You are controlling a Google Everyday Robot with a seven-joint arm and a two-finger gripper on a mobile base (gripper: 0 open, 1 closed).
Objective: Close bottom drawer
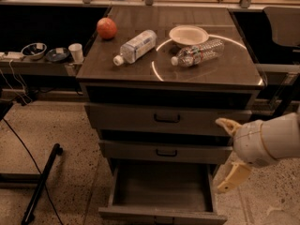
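The bottom drawer (159,191) of the grey-brown cabinet is pulled out toward me, and its boxy interior shows no contents. Its front edge runs along the bottom of the view; its handle is barely visible there. My gripper (229,156) hangs at the right of the cabinet, beside the drawer's right wall and a little above it, not touching it. One pale finger (227,124) points up-left and the other (233,177) points down, spread wide apart with nothing between them.
The top drawer (166,118) and middle drawer (166,152) are shut. On the cabinet top lie an orange ball (107,28), two plastic bottles (136,46) (197,53) and a white bowl (188,34). A side shelf at left holds bowls and a cup (75,52). A black pole (42,184) lies on the floor at left.
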